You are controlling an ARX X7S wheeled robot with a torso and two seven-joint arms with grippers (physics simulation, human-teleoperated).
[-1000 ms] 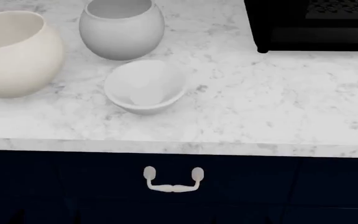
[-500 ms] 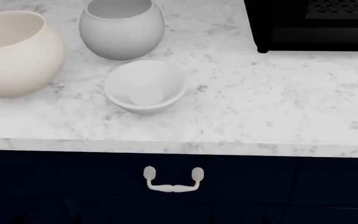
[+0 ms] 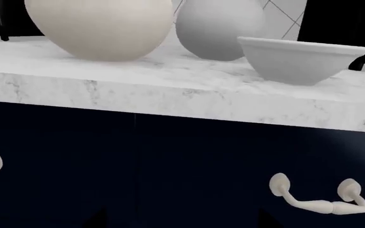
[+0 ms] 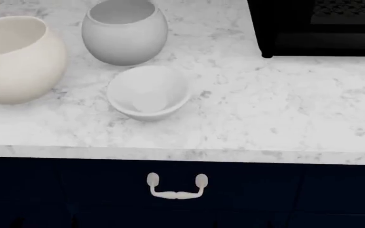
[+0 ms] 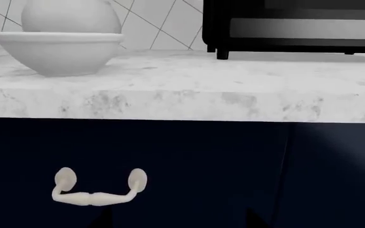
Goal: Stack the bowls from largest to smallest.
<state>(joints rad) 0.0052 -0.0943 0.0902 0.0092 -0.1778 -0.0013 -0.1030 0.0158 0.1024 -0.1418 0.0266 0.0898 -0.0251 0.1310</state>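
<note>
Three bowls stand on the white marble counter (image 4: 265, 109). The large cream bowl (image 4: 14, 59) is at the far left. The grey pot-bellied bowl (image 4: 124, 33) is behind and right of it. The small white flared bowl (image 4: 148, 92) sits in front of the grey one, nearest the counter edge. All are upright, apart and empty. The left wrist view shows the cream bowl (image 3: 100, 26), the grey bowl (image 3: 217, 28) and the white bowl (image 3: 300, 59) from just above counter height. My left gripper (image 3: 182, 224) and right gripper (image 5: 176, 222) are below the counter in front of the dark cabinet, with faint tips wide apart and empty. Both show faintly at the bottom edge of the head view.
A black oven-like appliance (image 4: 315, 26) stands at the back right of the counter and shows in the right wrist view (image 5: 296, 23). The dark blue cabinet front has a cream drawer handle (image 4: 176, 186) below the white bowl. A tiled wall is behind.
The head view has shifted slightly, so the counter and bowls sit a little lower in the picture. The bowls have not moved on the counter.
</note>
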